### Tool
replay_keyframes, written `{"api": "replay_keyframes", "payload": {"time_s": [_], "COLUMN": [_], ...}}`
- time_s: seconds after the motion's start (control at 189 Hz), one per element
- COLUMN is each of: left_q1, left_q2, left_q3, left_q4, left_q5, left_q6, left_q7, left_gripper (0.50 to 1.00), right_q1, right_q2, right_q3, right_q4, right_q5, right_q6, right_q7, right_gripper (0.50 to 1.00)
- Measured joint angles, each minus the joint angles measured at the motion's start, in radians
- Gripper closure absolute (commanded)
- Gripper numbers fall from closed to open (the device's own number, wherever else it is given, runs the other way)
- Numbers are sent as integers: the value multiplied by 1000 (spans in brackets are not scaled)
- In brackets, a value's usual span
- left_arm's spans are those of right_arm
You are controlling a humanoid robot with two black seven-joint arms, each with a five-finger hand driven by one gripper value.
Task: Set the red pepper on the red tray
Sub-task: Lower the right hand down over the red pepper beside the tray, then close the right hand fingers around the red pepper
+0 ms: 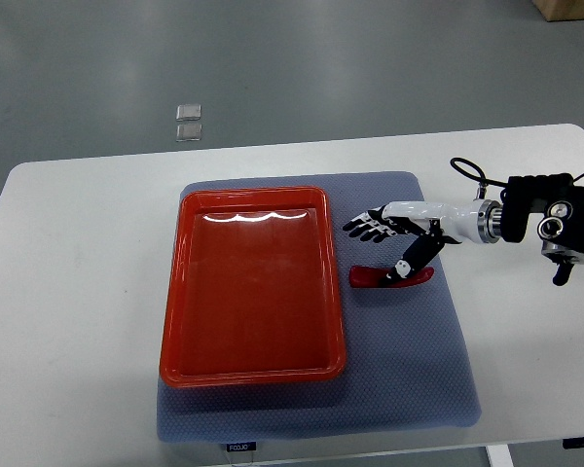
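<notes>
Right hand (389,238) fingers spread, thumb touching red pepper (391,278) just below it. Red tray (253,282) left of hand, w/ bare mat (409,360) between.

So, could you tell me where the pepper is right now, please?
In the top view, the pepper lies on the grey mat, just right of the red tray, under the right hand.
</notes>
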Motion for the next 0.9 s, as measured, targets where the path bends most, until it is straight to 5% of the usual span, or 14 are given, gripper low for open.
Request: {"api": "replay_keyframes", "payload": {"time_s": [0.27,0.902], "left_q1": [1,3], "left_q2": [0,0], "left_q3": [1,0], "left_q4": [0,2], "left_q5": [0,0], "left_q6": [0,0], "left_q7": [0,0], "left_gripper": [500,500], "right_q1": [-38,-102], "right_q2": [9,9], "right_q3": [1,-6], "right_q4": [2,-6], "right_q5": [-23,-123], "right_q6": [-85,-149], "right_q7": [9,26], "right_gripper": [595,605]}}
